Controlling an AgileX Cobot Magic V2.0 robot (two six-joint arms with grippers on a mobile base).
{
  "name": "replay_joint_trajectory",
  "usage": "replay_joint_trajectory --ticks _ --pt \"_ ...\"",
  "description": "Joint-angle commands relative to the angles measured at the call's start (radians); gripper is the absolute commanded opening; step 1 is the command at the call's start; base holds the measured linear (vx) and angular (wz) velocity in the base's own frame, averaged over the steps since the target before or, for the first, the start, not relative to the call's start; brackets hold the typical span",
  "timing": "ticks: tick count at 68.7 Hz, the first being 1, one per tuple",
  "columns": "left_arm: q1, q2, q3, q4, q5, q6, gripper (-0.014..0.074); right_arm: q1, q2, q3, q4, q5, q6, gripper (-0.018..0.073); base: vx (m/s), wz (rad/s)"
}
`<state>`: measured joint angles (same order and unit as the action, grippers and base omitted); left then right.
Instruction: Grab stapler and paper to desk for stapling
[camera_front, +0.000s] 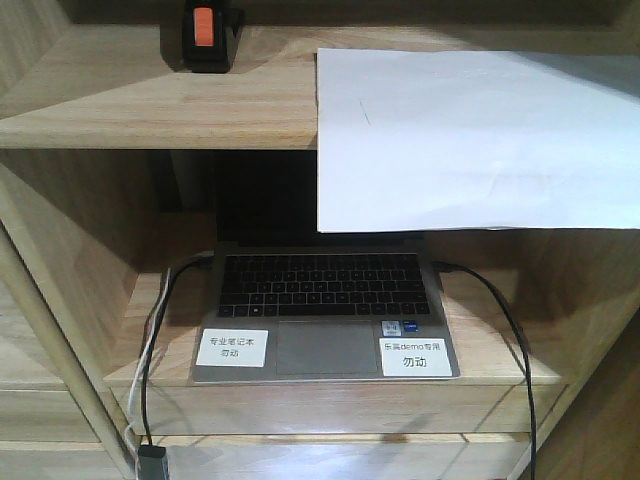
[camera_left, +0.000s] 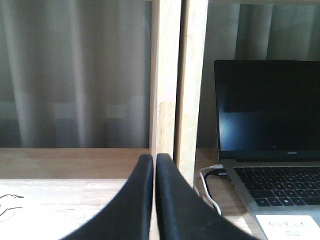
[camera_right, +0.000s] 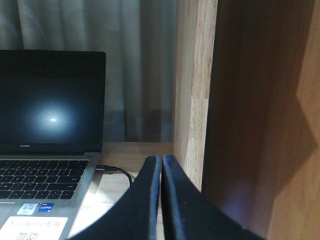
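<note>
On the upper shelf (camera_front: 150, 100) of a light-wood unit, the stapler (camera_front: 203, 38) stands at the far left rear, black with an orange patch facing the front camera. Well apart to its right, the paper (camera_front: 470, 140) lies flat on the same shelf. It is blank white, and its near edge overhangs the shelf front, hiding the top of the open laptop (camera_front: 320, 285) below. The laptop sits on the lower shelf (camera_front: 500, 350) with its screen dark.

The left cable (camera_front: 185, 265) plugs into its left side. A left label (camera_front: 232, 347) on the palm rest reads "专业笔记本 勿动". The right label (camera_front: 417, 357) reads "乐高demo专用 勿动", with blue stickers (camera_front: 403, 327) just above it. The right cable (camera_front: 505, 315) leaves the right side.

In the left wrist view, the left tool (camera_left: 154, 159) has its black fingers pressed together, nothing between them, before a wooden upright (camera_left: 180, 75). "HUAWEI" shows faintly under the screen. In the right wrist view, the right tool (camera_right: 161, 160) is likewise pressed together and empty, beside a wooden side panel (camera_right: 195, 75). The bezel reads "HUAWEI", and one blue sticker reads "CORE".
</note>
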<state>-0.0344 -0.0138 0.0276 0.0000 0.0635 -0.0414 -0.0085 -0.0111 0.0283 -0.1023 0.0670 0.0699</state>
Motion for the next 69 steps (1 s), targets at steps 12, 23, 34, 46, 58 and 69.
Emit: replay_joint_trajectory --ticks 12,23,34,46,58,69 --pt "0.004 -0.015 0.027 0.0 -0.07 -0.01 -0.0007 -0.001 -0.014 0.002 -0.005 -0.08 -0.009 -0.0009 0.0 0.0" --pt "0.004 -0.015 0.027 0.0 -0.07 -0.01 -0.0007 -0.001 -0.014 0.002 -0.005 -0.08 -0.009 -0.0009 0.0 0.0" --pt "0.004 -0.015 0.027 0.0 -0.07 -0.01 -0.0007 -0.001 -0.014 0.002 -0.005 -0.08 -0.009 -0.0009 0.0 0.0" --pt "0.004 -0.015 0.027 0.0 -0.07 -0.01 -0.0007 -0.001 -0.014 0.002 -0.005 -0.08 -0.009 -0.0009 0.0 0.0" --pt "0.004 -0.015 0.027 0.0 -0.07 -0.01 -0.0007 -0.001 -0.014 0.002 -0.005 -0.08 -0.009 -0.0009 0.0 0.0" --pt "0.004 -0.014 0.023 0.0 -0.121 -0.01 -0.0007 -0.001 -0.014 0.002 -0.005 -0.08 -0.009 -0.0009 0.0 0.0"
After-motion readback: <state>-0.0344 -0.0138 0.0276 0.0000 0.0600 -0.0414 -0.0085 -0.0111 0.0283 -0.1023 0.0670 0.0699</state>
